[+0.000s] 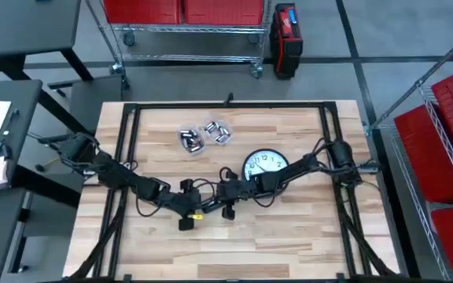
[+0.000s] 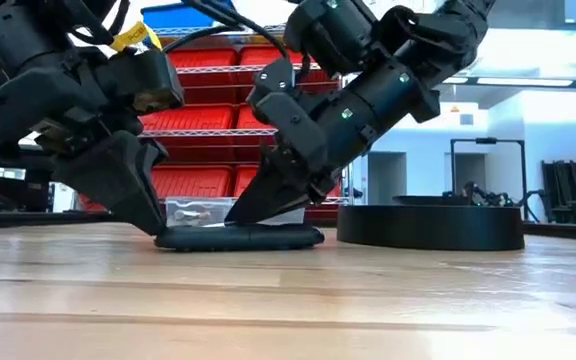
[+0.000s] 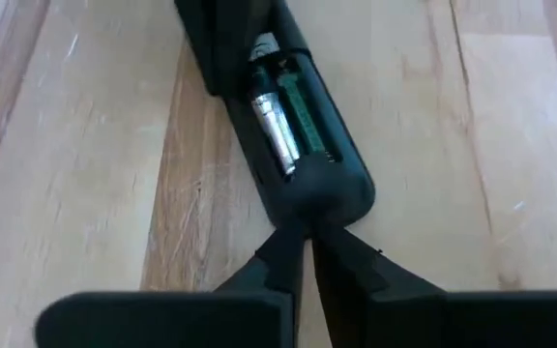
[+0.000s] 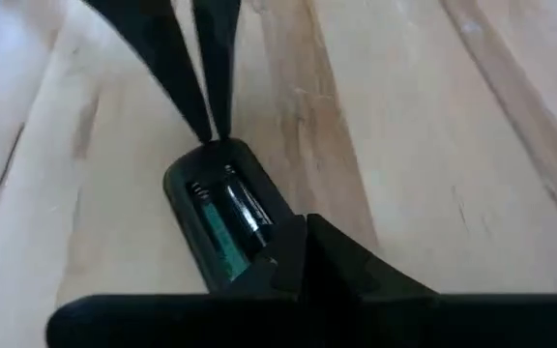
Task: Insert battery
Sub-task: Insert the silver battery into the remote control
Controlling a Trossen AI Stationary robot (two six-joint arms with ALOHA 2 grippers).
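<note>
Remote control (image 2: 239, 237) lies flat on the wooden table (image 1: 289, 236), near the wall clock (image 1: 265, 167), and we see both grippers pressing on its ends. Our low view shows only its dark side. Our left wrist view reveals the open compartment with a silver battery (image 3: 274, 133) seated in it. We see the left gripper (image 3: 306, 239) pinched together at the rounded end, the right gripper (image 4: 293, 246) clenched over the other end.

Both grippers are crowding the remote (image 2: 238, 237), the left gripper (image 2: 153, 225) and right gripper (image 2: 243, 212) blocking its ends; the clock (image 2: 430, 227) is lying beside the right one.
</note>
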